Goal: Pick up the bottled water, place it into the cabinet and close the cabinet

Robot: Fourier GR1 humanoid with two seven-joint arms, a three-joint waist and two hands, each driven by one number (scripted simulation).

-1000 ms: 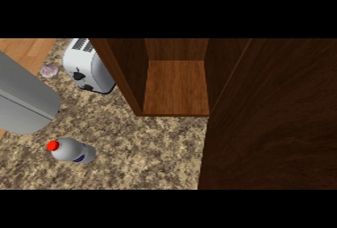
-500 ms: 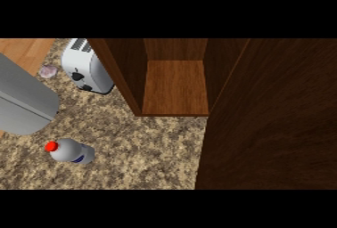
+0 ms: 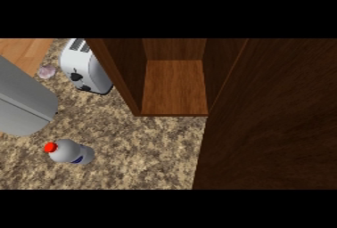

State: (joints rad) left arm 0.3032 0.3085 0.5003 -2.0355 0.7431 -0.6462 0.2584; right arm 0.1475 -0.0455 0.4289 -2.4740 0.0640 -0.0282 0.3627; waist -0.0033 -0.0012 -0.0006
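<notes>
The bottle (image 3: 71, 152) sits on the table (image 3: 145, 147), low at the left of the head view, its red cap (image 3: 49, 147) pointing left and a blue label band round its pale body. Nothing touches it; speckled stone shows all round it. Just above and left of it, a grey appliance juts in from the left edge, and we get nothing of the arm: its hand lies outside the view, so I cannot tell how its fingers stand. The other hand does not show either. Up beyond, a white toaster (image 3: 85, 67) stands against the cabinet's (image 3: 174, 87) left wall, with a small pale lump (image 3: 47, 71) on the table to its left. The cabinet is open, its wooden floor bare, well apart from the bottle. Its dark door (image 3: 276, 124) swings out and fills the right side.
</notes>
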